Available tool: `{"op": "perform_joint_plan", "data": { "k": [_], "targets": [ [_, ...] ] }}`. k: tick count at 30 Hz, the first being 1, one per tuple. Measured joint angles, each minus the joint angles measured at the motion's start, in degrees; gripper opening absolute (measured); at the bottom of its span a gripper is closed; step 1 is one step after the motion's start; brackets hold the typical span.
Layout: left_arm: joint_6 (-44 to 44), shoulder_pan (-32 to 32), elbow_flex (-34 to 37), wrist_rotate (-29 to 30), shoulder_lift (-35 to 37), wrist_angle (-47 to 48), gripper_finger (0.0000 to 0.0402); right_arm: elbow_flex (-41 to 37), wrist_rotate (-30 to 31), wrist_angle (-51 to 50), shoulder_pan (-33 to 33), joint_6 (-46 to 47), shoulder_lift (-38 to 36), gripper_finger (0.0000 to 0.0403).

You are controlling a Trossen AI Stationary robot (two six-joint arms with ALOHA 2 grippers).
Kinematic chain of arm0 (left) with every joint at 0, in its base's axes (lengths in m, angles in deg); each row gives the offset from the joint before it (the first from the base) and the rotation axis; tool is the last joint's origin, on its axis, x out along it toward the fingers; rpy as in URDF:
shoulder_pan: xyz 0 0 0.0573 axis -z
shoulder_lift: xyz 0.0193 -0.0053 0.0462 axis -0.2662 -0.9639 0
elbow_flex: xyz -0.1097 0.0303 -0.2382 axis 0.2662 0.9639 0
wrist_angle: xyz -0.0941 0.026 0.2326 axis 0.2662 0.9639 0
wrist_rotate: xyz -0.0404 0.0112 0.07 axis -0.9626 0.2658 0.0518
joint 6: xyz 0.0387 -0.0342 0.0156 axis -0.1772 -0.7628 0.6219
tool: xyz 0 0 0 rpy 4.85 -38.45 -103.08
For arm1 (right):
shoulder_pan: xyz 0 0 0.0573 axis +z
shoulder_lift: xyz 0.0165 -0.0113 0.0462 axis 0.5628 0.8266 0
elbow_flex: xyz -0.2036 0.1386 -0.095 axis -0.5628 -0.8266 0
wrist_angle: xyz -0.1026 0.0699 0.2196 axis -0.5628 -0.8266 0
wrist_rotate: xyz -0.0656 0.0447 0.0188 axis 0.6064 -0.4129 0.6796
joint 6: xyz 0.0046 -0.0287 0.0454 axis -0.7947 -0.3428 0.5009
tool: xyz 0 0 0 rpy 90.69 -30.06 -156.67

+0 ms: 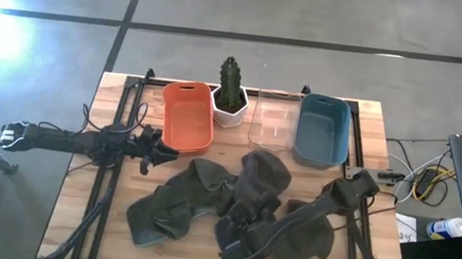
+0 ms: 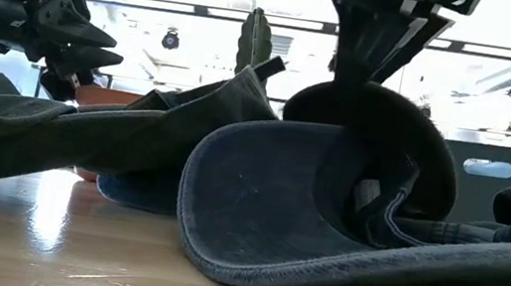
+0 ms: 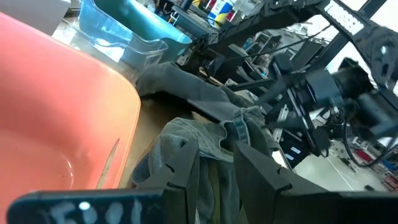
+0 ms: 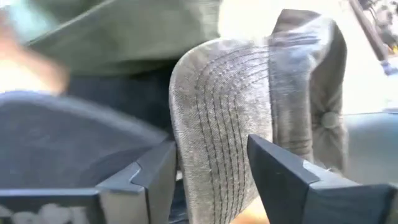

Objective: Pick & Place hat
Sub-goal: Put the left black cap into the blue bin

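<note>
Right hand [image 4: 208, 171] is straddling the stitched brim of a hat [image 4: 221, 130] in the counter [image 1: 90, 218] pile, fingers apart, probably lining up a pinch; left hand [image 1: 149, 148], released, is waiting beside the orange bin [image 1: 187, 116].

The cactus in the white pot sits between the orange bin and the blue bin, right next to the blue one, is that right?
Not quite. The high view shows the cactus in its white pot next to the orange bin, not the blue bin. A clear container stands between the pot and the blue bin. The rest holds: it does sit between the two bins.
</note>
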Motion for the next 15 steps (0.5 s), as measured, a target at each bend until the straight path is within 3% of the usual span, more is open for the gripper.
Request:
{"op": "perform_joint_plan", "data": {
  "k": [10, 15],
  "targets": [
    [0.0, 0.0, 0.0, 0.0, 0.0, 0.1, 0.0094, -20.2, -3.6, 0.4, -2.4, 7.0, -14.6, 0.0027],
    [0.0, 0.0, 0.0, 0.0, 0.0, 0.3, 0.0094, -22.6, -1.9, 1.0, -1.2, 12.4, -23.5, 0.0016]
  ]
}}
